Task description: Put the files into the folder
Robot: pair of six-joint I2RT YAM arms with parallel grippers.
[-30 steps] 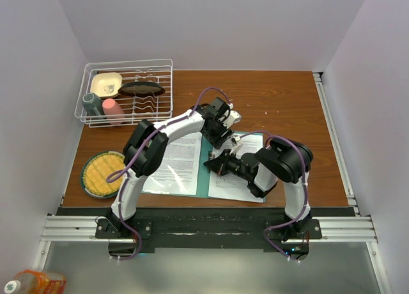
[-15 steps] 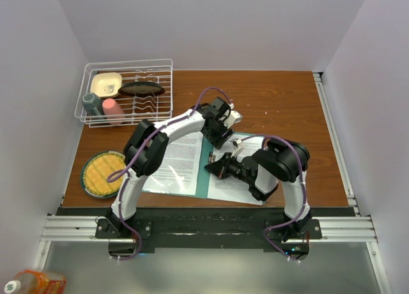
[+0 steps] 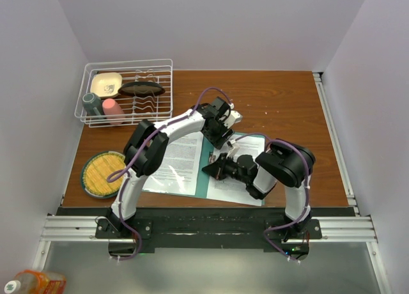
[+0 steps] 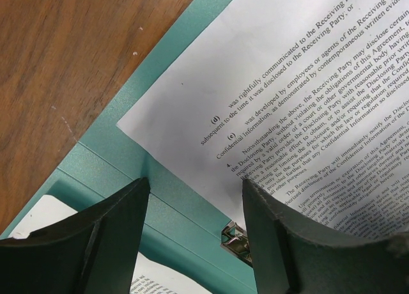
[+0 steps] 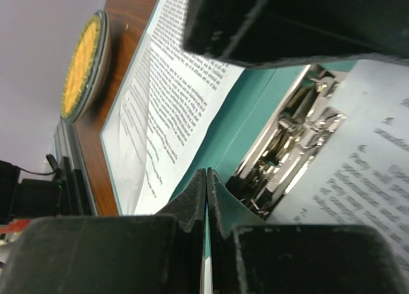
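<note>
Jaws of the left gripper (image 4: 195, 198) stand apart over the open teal folder (image 4: 108, 160)'s spine, its metal clip (image 4: 234, 238) half hidden behind one jaw. Right gripper (image 5: 206, 198) jaws are pressed together just beside that clip. Files (image 3: 179, 160) lie on both folder halves on the counter (image 3: 281, 102); the right arm (image 3: 284, 163) covers much of one sheet.
</note>
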